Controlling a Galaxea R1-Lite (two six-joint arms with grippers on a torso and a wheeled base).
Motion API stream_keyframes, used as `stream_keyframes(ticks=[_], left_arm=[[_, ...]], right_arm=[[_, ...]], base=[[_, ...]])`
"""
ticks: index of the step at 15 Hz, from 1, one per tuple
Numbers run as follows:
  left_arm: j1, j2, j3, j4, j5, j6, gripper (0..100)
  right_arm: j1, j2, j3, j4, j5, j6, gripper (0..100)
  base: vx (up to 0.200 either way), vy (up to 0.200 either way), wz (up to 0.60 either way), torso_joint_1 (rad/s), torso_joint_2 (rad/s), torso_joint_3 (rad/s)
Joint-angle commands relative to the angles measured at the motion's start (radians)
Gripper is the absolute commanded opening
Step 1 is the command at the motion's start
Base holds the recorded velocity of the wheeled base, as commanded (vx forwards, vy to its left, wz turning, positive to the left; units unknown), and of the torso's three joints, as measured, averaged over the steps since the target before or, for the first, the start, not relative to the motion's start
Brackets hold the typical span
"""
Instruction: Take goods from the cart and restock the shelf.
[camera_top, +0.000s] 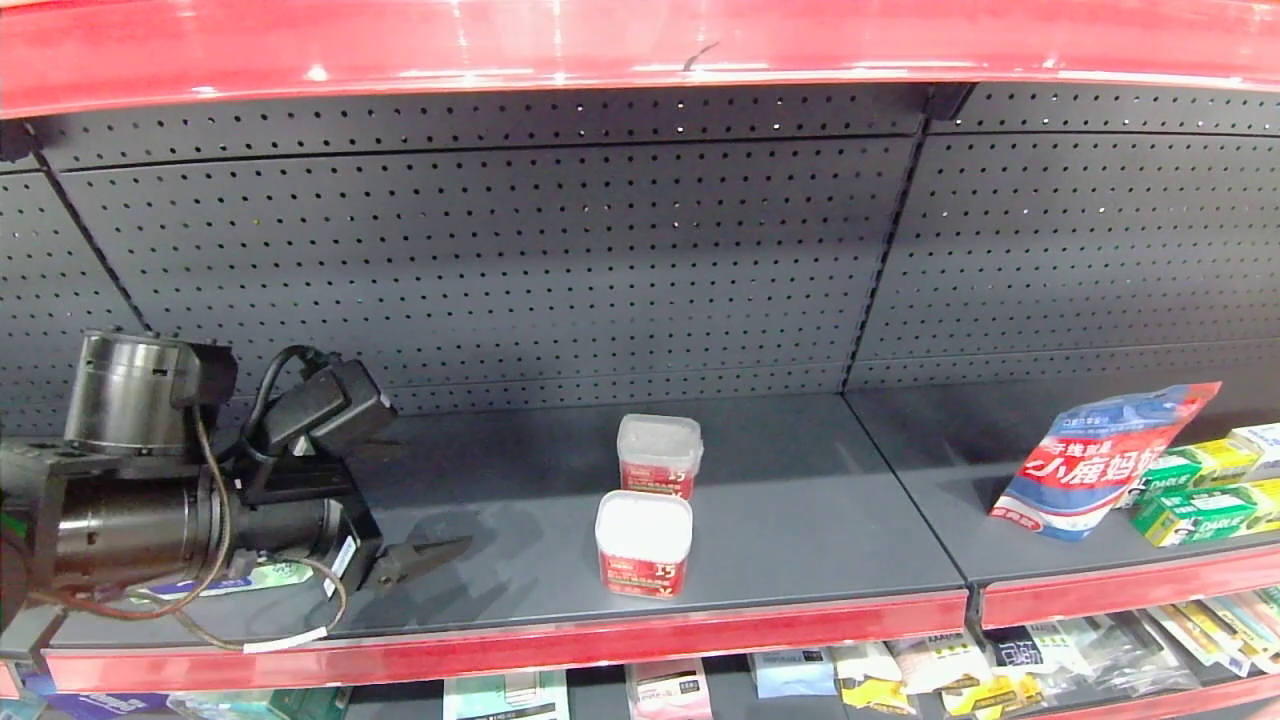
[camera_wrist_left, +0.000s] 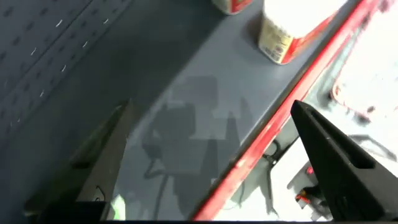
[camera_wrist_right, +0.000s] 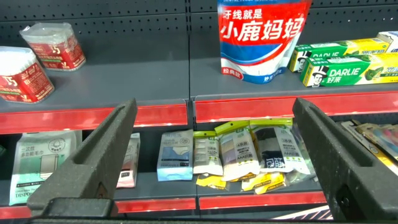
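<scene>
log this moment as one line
left gripper: jaws open, empty, over shelf | right gripper: jaws open, empty, facing shelves | front tub, back tub on shelf

The black-and-silver left arm (camera_top: 130, 520) is lying nearly level at the robot's left side, its forearm pointing toward the robot's right. A silver cylindrical joint (camera_top: 125, 392) is standing above it, and thin cables (camera_top: 215, 610) are looping beneath the wrist. The dark, wedge-fingered left gripper (camera_wrist_left: 211, 107) is holding its jaws spread wide, gripping nothing. The matching dark foam-padded right gripper (camera_wrist_right: 214, 104) is facing forward, its fingers (camera_wrist_right: 93, 165) likewise gaping far apart around nothing.
</scene>
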Motion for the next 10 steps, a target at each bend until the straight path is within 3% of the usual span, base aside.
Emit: stream_keyframes(ticks=[1, 2, 3, 4, 6, 8, 10], left_arm=[[-0.013, 0.058, -0.049, 0.041, -0.015, 0.011, 100], [-0.030, 0.077, -0.093, 0.091, -0.039, 0.022, 100], [-0.031, 0.096, -0.126, 0.112, -0.058, 0.052, 100], [-0.033, 0.142, -0.173, 0.137, -0.099, 0.132, 100], [-0.043, 0.184, -0.204, 0.166, -0.154, 0.253, 100], [-0.066, 0.201, -0.213, 0.196, -0.193, 0.279, 100], [-0.103, 0.207, -0.213, 0.204, -0.200, 0.279, 100]], right_arm=[[0.000, 0.001, 0.000, 0.000, 0.001, 0.001, 100], [0.000, 0.001, 0.000, 0.000, 0.001, 0.000, 100], [0.000, 0.001, 0.000, 0.000, 0.001, 0.000, 100], [0.000, 0.001, 0.000, 0.000, 0.001, 0.000, 100], [0.000, 0.001, 0.000, 0.000, 0.001, 0.001, 100], [0.000, 0.001, 0.000, 0.000, 0.001, 0.000, 100], [0.000, 0.001, 0.000, 0.000, 0.001, 0.001, 100]], base=[[0.000, 0.000, 0.00, 0.000, 0.00, 0.000], [0.000, 0.000, 0.00, 0.000, 0.00, 0.000], [0.000, 0.000, 0.00, 0.000, 0.00, 0.000], [0.000, 0.000, 0.00, 0.000, 0.00, 0.000], [0.000, 0.000, 0.00, 0.000, 0.00, 0.000], [0.000, 0.000, 0.00, 0.000, 0.00, 0.000], [0.000, 0.000, 0.00, 0.000, 0.00, 0.000]])
